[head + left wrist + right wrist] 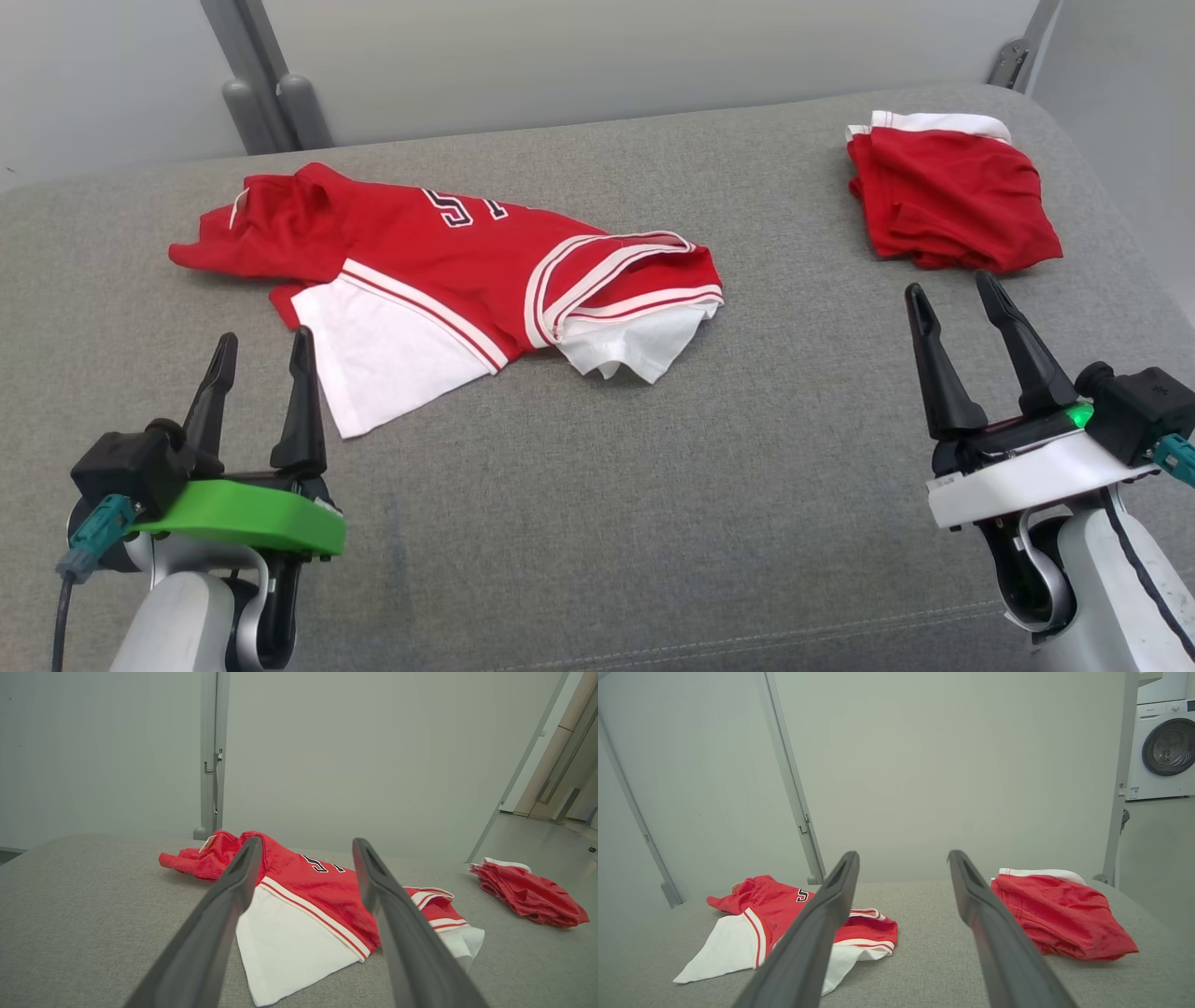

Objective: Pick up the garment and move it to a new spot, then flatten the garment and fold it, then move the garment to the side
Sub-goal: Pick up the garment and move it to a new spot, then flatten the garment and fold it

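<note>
The left gripper (265,336) stands wide open at the lower left of the head view, its two dark fingers spread and holding nothing. Its inner finger (301,392) rises just beside the near white edge of the shirt (448,261); whether it touches the cloth cannot be told. In the left wrist view the same gripper (306,840) frames the shirt (299,933) between its fingers.

The right gripper (949,283) is also wide open and empty, well apart from the shirt. Its fingertips point towards a folded red garment (948,201) at the far right and stop short of it.

The shirt, red with white panels and striped trim, lies crumpled on the grey cushion (653,448), left of centre, with dark lettering showing on its upper side. In the right wrist view the right gripper (903,852) has the shirt (724,947) to its left and the folded garment (1059,914) to its right.
</note>
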Controlling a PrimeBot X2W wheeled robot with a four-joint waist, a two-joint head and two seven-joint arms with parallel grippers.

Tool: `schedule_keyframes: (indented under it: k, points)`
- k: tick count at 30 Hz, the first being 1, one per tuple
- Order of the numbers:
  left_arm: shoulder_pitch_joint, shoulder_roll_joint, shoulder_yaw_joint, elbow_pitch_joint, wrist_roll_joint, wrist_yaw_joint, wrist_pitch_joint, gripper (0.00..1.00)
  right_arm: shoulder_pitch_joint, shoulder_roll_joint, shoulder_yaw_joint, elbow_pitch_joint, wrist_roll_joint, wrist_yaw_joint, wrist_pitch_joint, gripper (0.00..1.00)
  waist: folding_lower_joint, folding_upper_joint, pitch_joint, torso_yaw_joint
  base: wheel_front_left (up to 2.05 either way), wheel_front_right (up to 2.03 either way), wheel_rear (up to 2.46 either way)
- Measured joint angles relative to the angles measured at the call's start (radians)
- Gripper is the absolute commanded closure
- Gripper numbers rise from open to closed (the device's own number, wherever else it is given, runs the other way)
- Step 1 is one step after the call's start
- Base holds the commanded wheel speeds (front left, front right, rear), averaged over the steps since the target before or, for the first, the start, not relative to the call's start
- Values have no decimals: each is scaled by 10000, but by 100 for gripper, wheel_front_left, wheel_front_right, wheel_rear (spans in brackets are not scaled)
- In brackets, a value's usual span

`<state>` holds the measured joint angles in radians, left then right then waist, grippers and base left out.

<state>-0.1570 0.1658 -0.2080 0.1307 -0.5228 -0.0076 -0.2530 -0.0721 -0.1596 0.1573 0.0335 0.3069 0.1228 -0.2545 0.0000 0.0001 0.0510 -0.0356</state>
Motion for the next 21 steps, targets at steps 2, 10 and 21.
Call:
schedule_keyframes:
  k: [2,10,21]
  points:
    - [63,-44,71,-92,40,-12,0,0,0,6,10,-2,0,0,0,0,0,0,7,4,0,0,0]
    - [300,-242,186,-313,362,-33,0,0,0,17,44,-2,-13,2,0,0,0,0,43,42,0,0,0]
    - [569,-403,447,-445,537,-161,0,0,0,23,104,10,-44,2,0,0,0,0,61,100,0,0,0]
